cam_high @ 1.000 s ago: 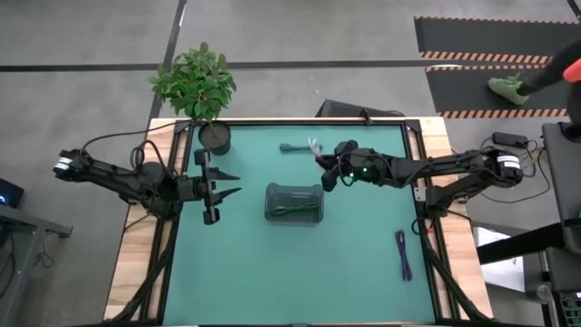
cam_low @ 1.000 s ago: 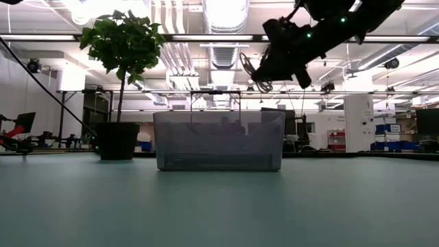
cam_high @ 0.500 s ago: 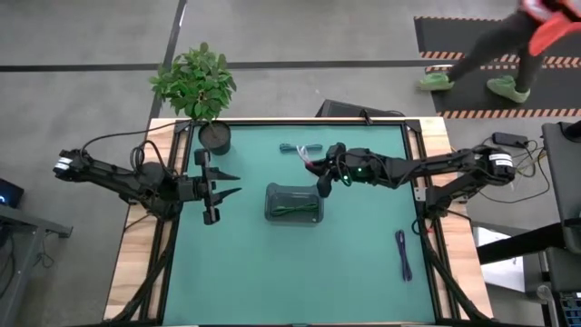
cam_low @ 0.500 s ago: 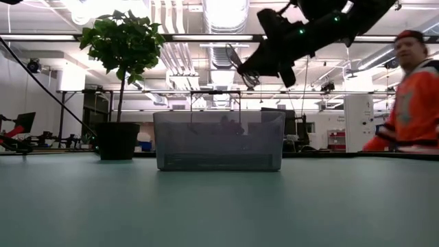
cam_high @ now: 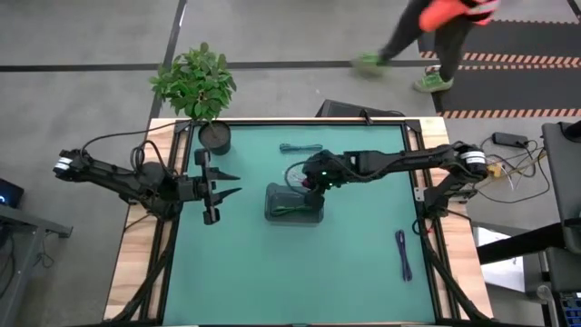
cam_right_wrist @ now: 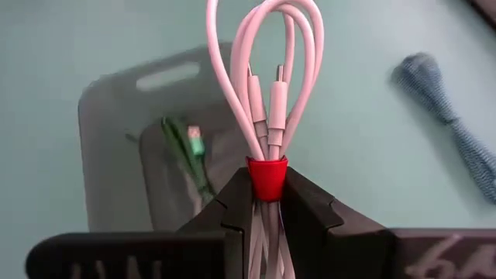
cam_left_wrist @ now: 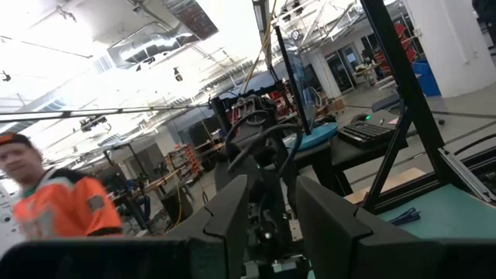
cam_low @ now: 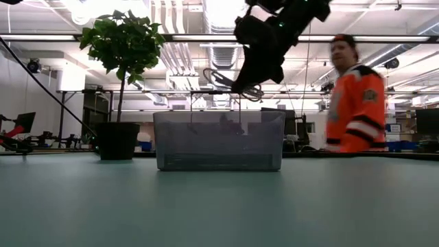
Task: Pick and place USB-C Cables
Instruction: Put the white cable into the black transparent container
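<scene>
Since a second ago the right gripper (cam_high: 309,179) has carried the white cable (cam_right_wrist: 267,85) from open mat to the bin's (cam_high: 272,194) edge. Light and floppy, it is clenched at its red band (cam_right_wrist: 266,177); loops dangle. The left gripper (cam_high: 225,185) waits, fingers spread.

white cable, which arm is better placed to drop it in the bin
Right. The right gripper is shut on the white cable above the bin's edge; the left gripper waits off to the side.
</scene>
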`<state>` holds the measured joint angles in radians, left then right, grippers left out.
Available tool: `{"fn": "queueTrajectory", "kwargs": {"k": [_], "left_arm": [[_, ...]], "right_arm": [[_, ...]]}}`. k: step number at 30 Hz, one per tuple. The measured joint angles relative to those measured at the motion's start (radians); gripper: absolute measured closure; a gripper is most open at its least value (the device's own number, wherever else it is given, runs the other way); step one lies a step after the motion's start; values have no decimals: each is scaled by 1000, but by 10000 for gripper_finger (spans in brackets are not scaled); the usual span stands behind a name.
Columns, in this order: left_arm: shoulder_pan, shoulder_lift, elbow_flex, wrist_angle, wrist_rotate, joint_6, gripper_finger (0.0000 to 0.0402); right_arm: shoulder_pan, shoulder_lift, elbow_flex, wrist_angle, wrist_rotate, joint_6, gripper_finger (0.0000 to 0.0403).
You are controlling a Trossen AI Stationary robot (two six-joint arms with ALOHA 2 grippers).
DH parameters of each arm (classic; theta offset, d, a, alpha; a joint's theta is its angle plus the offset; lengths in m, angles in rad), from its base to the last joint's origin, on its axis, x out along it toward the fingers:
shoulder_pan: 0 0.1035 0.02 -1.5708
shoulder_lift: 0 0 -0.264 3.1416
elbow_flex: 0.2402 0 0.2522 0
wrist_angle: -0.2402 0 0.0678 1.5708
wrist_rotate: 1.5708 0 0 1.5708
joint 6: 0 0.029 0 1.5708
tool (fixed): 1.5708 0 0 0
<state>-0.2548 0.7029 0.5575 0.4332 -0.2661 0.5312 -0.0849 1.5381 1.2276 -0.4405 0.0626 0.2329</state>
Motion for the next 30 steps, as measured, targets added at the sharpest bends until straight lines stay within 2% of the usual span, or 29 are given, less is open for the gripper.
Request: {"fn": "queueTrajectory", "kwargs": {"k": [11, 16, 27, 30], "left_arm": [[0, 0, -2, -3, 0, 0, 308], [0, 0, -2, -3, 0, 0, 308], [0, 0, -2, 1, 0, 0, 308], [0, 0, -2, 1, 0, 0, 308]], "right_arm": [[0, 145, 178, -222, -201, -28, 359], [0, 170, 210, -305, -201, -35, 359], [6, 183, 237, -304, -190, -62, 359], [17, 183, 242, -288, -158, -62, 359]]}}
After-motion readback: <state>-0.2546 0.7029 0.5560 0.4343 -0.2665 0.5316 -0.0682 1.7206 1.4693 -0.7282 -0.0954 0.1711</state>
